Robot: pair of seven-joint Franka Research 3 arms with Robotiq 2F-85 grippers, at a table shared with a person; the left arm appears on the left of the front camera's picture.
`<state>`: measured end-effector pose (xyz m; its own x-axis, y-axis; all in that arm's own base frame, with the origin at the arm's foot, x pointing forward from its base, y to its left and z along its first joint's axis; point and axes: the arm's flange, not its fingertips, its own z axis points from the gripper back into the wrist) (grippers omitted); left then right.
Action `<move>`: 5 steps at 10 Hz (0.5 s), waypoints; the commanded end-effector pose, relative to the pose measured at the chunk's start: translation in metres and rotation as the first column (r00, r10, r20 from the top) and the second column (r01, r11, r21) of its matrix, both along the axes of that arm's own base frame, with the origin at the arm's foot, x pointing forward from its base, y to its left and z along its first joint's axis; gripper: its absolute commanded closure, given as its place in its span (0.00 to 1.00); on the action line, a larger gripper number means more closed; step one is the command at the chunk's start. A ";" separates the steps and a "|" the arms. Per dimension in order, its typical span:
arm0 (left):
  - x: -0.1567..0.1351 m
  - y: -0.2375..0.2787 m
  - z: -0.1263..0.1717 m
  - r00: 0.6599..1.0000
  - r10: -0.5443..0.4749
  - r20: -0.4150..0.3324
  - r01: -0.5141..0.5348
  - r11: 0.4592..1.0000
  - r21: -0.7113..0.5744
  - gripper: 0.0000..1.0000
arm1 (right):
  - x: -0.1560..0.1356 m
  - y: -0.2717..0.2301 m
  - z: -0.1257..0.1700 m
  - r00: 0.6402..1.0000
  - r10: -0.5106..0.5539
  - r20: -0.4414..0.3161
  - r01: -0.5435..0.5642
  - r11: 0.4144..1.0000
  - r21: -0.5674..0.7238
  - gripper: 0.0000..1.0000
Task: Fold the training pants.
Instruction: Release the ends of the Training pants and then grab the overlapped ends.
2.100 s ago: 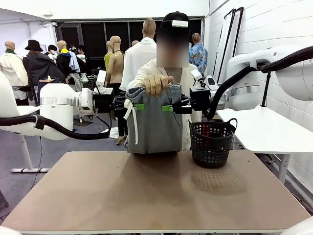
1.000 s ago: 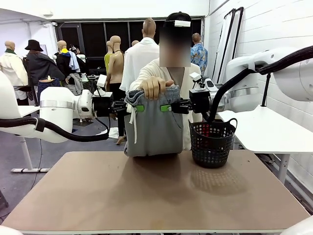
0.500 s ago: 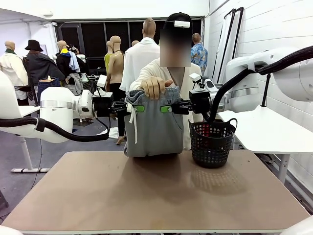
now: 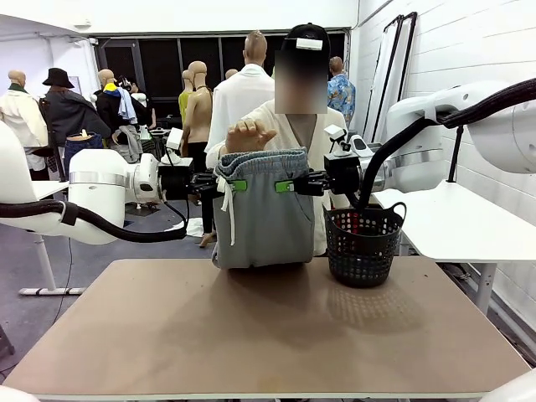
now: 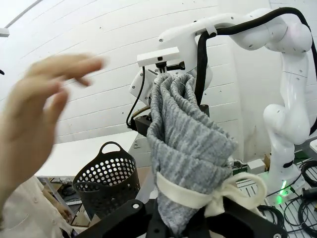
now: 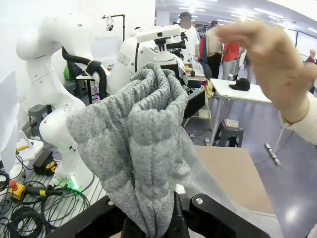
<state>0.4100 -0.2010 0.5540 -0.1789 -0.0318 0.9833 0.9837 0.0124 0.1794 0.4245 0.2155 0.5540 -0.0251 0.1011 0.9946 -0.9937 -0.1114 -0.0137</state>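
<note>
Now the soft light-grey jersey training pants hang over the far edge of the brown table. The jaws of the left gripper are clamped on the waistband at 9 o'clock, and those of the right gripper at 3 o'clock. The person's hand hovers at 12 o'clock, apart from the pants. A black perforated plastic basket stands at their 3 o'clock.

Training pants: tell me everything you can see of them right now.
The training pants are soft light-grey jersey, folded and hanging upright at the far edge of the table. The gathered waistband is on top, pinched at each end by the shut left hand and right hand. A white drawstring dangles on the robot's left side. The person's hand hovers above the waistband, apart from it. Whether the lower edge touches the table cannot be told.
</note>
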 end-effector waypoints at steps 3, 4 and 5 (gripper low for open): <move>-0.002 0.000 0.002 1.000 -0.001 0.017 0.001 1.000 0.000 1.00 | 0.000 0.001 0.001 1.000 0.000 -0.001 0.000 1.000 0.008 1.00; -0.002 0.000 0.002 1.000 -0.001 0.017 0.001 1.000 0.000 1.00 | 0.000 0.001 0.001 1.000 0.000 -0.001 0.000 1.000 0.008 1.00; -0.002 0.000 0.002 1.000 -0.001 0.017 0.001 1.000 0.000 1.00 | 0.000 0.001 0.001 1.000 0.000 -0.001 0.000 1.000 0.008 1.00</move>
<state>0.4100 -0.2010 0.5540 -0.1791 -0.0318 0.9833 0.9837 0.0124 0.1795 0.4245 0.2154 0.5540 -0.0251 0.1011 0.9946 -0.9937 -0.1113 -0.0137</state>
